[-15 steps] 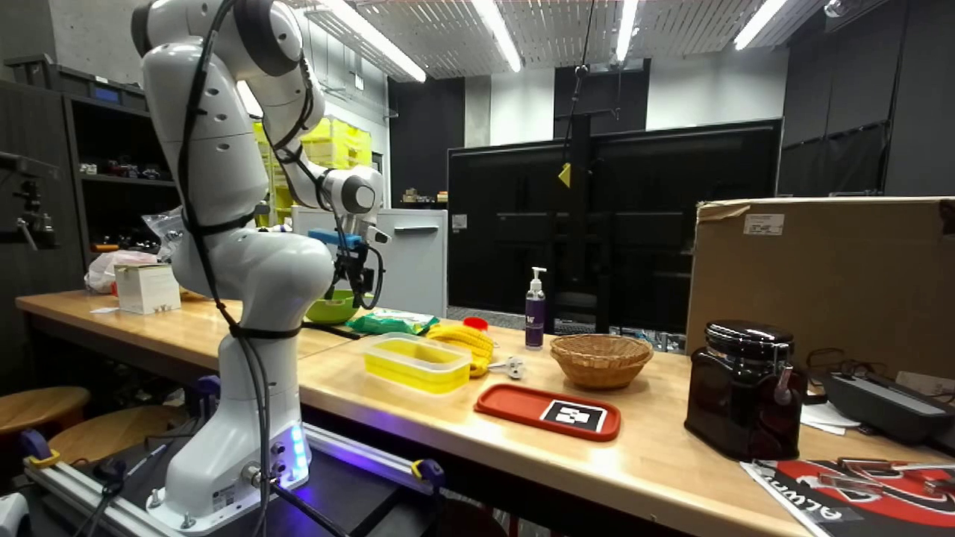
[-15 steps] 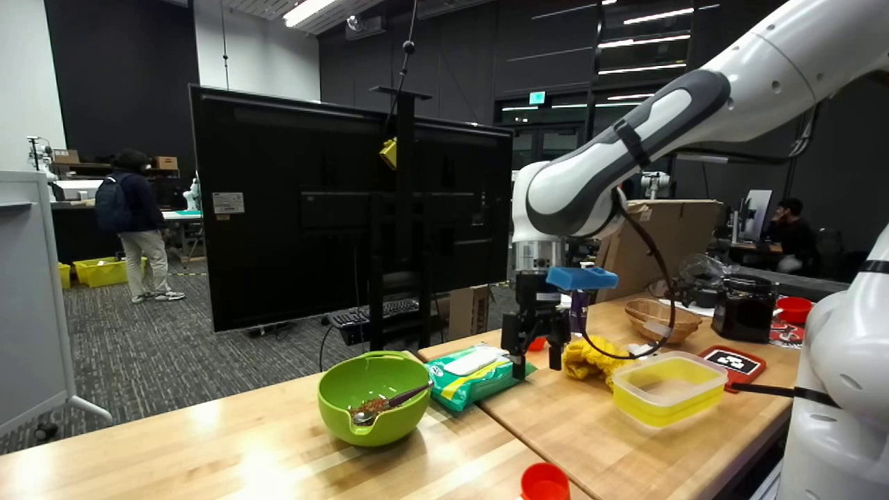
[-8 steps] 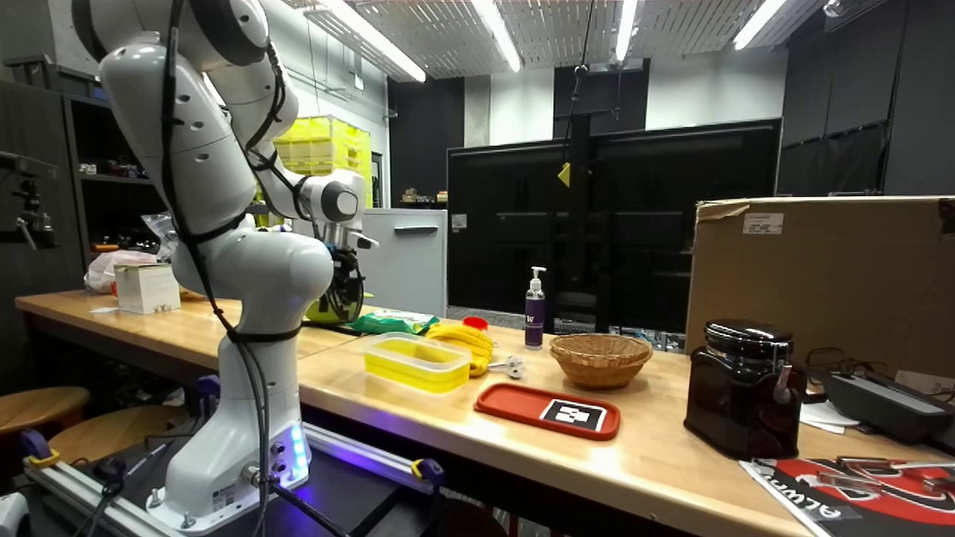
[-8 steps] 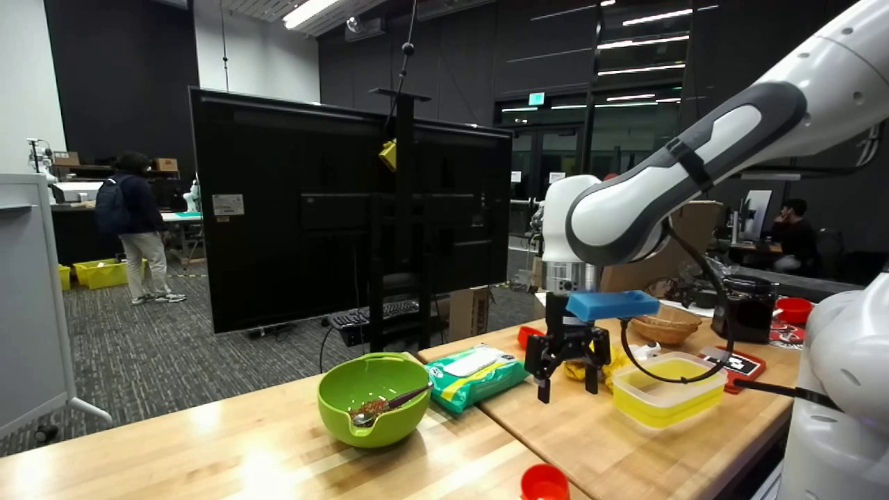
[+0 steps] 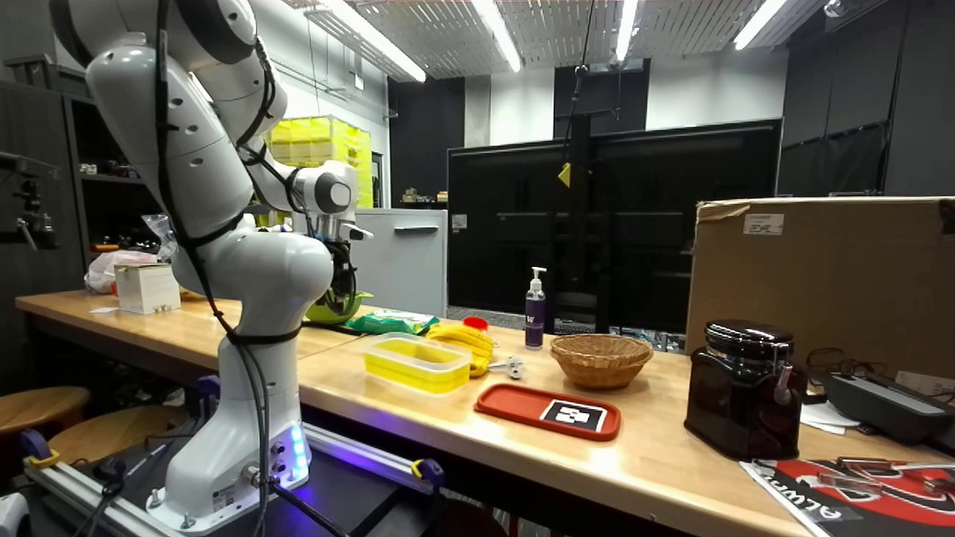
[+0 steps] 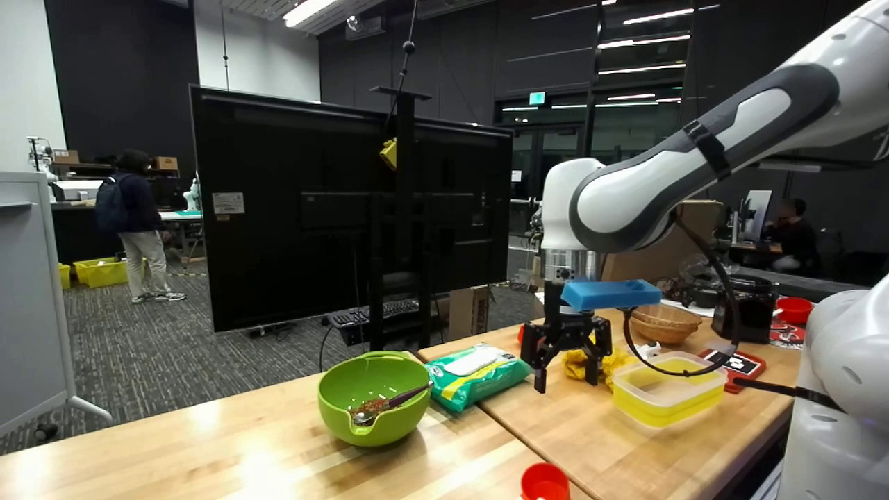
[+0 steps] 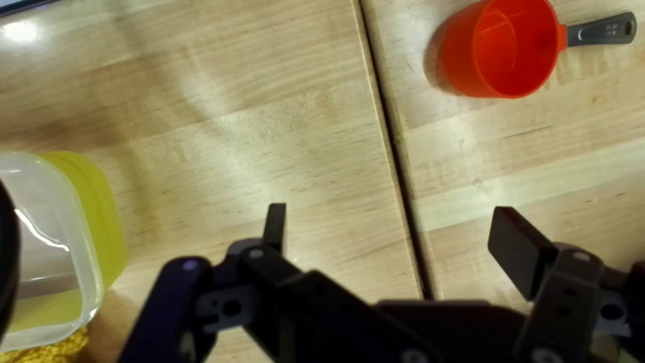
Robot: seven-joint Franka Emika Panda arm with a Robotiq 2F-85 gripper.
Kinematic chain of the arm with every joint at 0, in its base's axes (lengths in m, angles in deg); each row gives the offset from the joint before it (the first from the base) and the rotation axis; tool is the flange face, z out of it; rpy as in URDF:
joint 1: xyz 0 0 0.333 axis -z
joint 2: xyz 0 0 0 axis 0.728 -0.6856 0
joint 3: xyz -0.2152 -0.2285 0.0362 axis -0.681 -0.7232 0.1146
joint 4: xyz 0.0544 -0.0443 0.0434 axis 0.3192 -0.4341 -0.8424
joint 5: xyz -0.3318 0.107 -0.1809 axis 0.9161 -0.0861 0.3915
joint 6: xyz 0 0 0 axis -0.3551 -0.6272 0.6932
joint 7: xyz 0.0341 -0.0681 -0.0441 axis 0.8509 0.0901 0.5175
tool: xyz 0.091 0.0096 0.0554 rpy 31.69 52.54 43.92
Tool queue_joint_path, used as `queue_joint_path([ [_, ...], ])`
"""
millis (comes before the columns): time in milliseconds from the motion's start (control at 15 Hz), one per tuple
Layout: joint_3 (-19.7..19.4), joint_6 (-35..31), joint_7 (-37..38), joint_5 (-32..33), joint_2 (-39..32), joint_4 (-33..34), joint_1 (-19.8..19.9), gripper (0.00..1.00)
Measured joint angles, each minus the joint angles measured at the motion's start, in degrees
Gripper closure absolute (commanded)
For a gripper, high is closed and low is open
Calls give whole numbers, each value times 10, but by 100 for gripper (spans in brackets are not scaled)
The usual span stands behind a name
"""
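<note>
Wooden surface sections are extending beneath the gripper, which is hovering with its fingers spread and nothing between them; an exterior view is showing it between a green wipes pack and a yellow-sided plastic container. Unloaded positioning appears to be the step in hand, and any grasp would be calling for alignment and descent. Nearby, a red measuring cup is showing no contents, while a green bowl beside the wipes pack is holding reddish granules and a spoon.
</note>
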Motion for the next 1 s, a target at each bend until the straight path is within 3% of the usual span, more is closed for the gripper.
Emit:
queue_joint_path([
  [1000, 2, -45, 3, -26, -89, 2, 2, 0],
])
